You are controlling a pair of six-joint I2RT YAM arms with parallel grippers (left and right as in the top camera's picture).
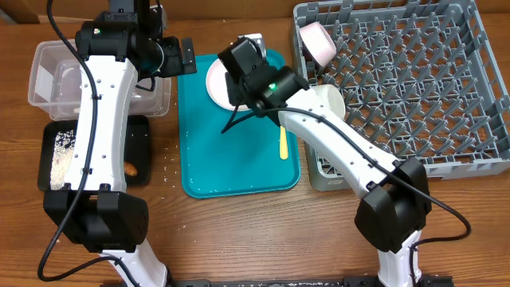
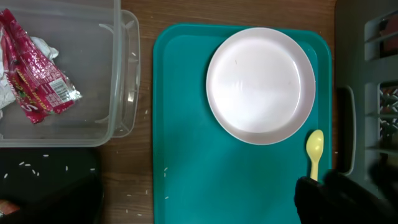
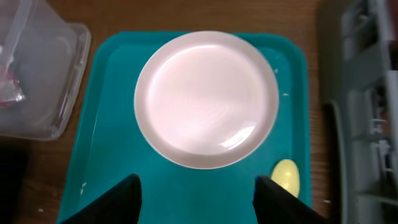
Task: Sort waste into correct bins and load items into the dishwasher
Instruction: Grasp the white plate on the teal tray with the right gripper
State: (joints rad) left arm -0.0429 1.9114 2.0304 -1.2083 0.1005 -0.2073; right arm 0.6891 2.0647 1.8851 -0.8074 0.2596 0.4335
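Note:
The pale pink plate [image 3: 206, 98] lies at the far end of the teal tray [image 3: 112, 143], also seen in the left wrist view [image 2: 260, 84] and partly under my right arm in the overhead view [image 1: 216, 80]. The yellow spoon [image 1: 282, 143] lies on the tray's right side [image 2: 314, 152]. My right gripper [image 3: 202, 199] is open and empty well above the tray, over the plate. My left gripper [image 1: 182, 56] hovers between the clear tub [image 1: 48, 72] and the tray; its fingers are partly visible. The tub holds the red-and-white wrapper [image 2: 37, 78] and a white napkin [image 2: 5, 93].
The black tray [image 1: 139, 147] holds rice grains [image 1: 60, 155] and a brown stick [image 1: 131, 169]. Loose rice lies on the wood [image 2: 134, 186]. The grey dish rack [image 1: 414, 88] at right holds a pinkish bowl [image 1: 317, 40] and a white cup [image 1: 328, 100].

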